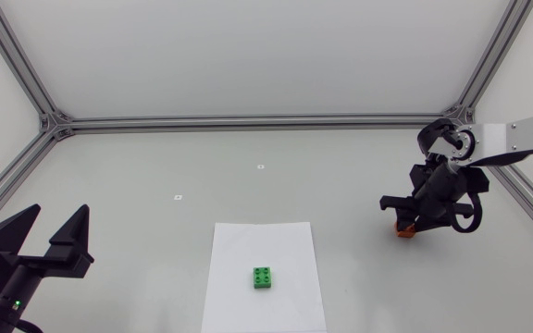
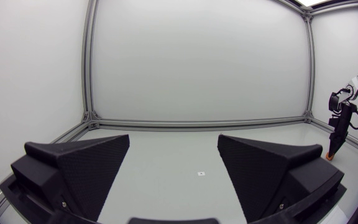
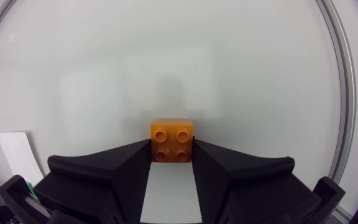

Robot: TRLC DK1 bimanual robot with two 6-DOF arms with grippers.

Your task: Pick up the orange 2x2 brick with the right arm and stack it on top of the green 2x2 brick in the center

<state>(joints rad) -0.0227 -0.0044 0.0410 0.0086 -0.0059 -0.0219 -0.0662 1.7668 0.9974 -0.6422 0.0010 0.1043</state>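
So the right gripper (image 3: 172,155) is closed on the orange brick (image 3: 172,134), one finger flat against each side, pinching it right at the tips. Makes sense to me: grabbing the side walls leaves the studs free, and the underside is clear for pressing down onto the other brick. Can't tell whether it's off the table (image 1: 155,176) yet or sitting on it. It's over on the right side, well apart from the green brick (image 1: 264,277), which sits in the middle on a sheet of paper (image 1: 239,245), I'd guess as a marker for the stacking spot. The orange one is a glossy 2x2, four round studs up, square to the fingers, looks clean. The left gripper (image 1: 60,222) is parked at its own corner, fingers wide open with nothing in them, nicely out of the way.
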